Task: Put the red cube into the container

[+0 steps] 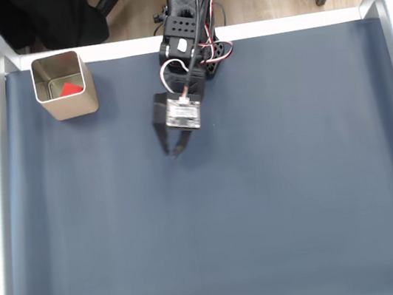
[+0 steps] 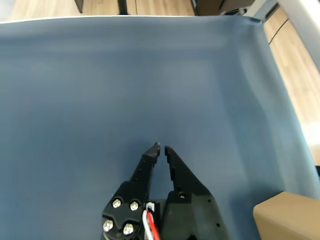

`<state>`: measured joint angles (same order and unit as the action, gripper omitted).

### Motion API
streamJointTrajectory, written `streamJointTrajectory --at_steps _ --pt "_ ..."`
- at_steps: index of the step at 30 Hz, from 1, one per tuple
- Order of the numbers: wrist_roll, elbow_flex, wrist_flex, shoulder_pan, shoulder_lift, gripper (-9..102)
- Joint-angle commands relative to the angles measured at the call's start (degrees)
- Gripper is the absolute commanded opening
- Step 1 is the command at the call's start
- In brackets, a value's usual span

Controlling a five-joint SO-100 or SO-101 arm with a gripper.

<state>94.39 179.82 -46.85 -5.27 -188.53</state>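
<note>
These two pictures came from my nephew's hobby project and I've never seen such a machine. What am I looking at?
It is a small black robot arm on a table covered with a blue-grey mat. The fixed view looks straight down from above; the wrist view comes from a camera riding on the arm, looking along its hand. The hand has two fingers, nearly closed, and holds nothing. In the fixed view, a square metal tin stands at the upper left with a red cube already inside.
</note>
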Motion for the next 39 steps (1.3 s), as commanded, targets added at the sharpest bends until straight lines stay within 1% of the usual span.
streamJointTrajectory --at_steps 1,7,10,18,39 --pt "-4.1 -0.5 -7.7 3.4 -3.7 0" --pt "1.2 -0.5 -22.1 3.2 -3.7 0" --pt "2.0 -0.5 -25.6 3.2 -3.7 0" --pt "-4.7 -0.5 -27.6 3.4 -3.8 0" --pt "-4.7 -0.5 -27.7 2.5 -3.8 2"
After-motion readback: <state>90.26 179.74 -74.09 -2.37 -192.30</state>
